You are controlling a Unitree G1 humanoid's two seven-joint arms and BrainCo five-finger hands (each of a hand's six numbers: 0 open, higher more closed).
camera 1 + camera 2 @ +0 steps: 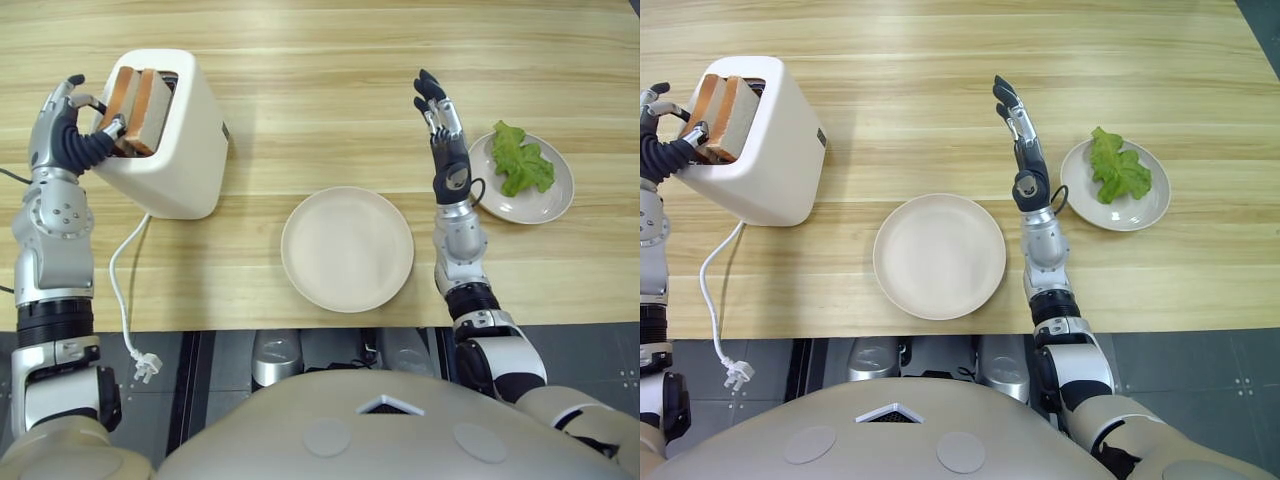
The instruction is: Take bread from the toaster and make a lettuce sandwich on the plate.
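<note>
The left hand (62,130) pinches the bread (140,100) — two brown-crusted, pale-faced slices standing upright in the white toaster (185,150). The cream plate (347,248) lies mid-table. The right hand (443,130), fingers straight, holds nothing — just beside the lettuce (522,165) on its dish (540,208).

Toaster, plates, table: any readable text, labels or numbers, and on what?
No readable text anywhere.
toaster: small dark mark on its side, too small to read.
empty plate, lettuce plate, table: no print visible.
</note>
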